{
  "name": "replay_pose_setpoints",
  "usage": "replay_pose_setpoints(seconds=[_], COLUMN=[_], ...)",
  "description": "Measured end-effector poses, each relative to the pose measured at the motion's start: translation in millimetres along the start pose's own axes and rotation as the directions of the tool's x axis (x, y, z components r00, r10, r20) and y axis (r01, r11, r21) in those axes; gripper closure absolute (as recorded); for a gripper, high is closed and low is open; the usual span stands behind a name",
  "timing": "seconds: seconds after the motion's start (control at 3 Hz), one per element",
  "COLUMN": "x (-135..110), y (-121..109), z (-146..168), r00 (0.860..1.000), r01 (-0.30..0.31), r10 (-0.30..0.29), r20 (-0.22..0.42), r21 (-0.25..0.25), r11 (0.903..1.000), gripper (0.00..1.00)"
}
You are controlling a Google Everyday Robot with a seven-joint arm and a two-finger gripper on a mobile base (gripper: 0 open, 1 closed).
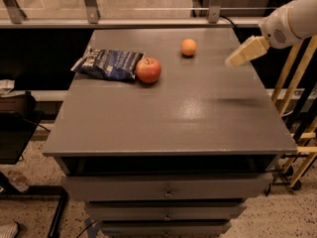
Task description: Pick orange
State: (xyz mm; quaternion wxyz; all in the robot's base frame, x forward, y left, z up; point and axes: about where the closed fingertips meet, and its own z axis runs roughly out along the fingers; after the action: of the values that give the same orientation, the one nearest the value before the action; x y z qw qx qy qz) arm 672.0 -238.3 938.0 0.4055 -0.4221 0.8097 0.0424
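Note:
The orange (188, 47) is a small, round, pale orange fruit resting on the far middle of the grey table top (173, 113). My gripper (237, 60) hangs over the table's right side on a white arm coming in from the upper right. It is well to the right of the orange, slightly nearer the camera, and above the surface. It holds nothing that I can see.
A larger red apple (148, 70) with a stem sits left of the orange, touching a dark blue chip bag (110, 63). The table has drawers (168, 190) below. A yellow wooden frame (297, 103) stands at the right edge and a glass railing (148, 4) runs behind.

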Motion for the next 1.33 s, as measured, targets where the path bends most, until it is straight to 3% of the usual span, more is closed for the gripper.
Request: replay_pose_setpoints(seconds=[0.33, 0.67, 1.33], x=[-12.1, -23.7, -25.4], y=[-19.6, -27.2, -26.6], z=[32.0, 92.0, 98.0], r00=[1.0, 0.997, 0.996], r01=[-0.03, -0.072, -0.086], r10=[0.03, 0.072, 0.087], r20=[0.004, -0.018, -0.01], r21=[0.054, 0.025, 0.022], r11=[0.9981, 0.9971, 0.996], gripper=[0.0, 0.0, 0.0])
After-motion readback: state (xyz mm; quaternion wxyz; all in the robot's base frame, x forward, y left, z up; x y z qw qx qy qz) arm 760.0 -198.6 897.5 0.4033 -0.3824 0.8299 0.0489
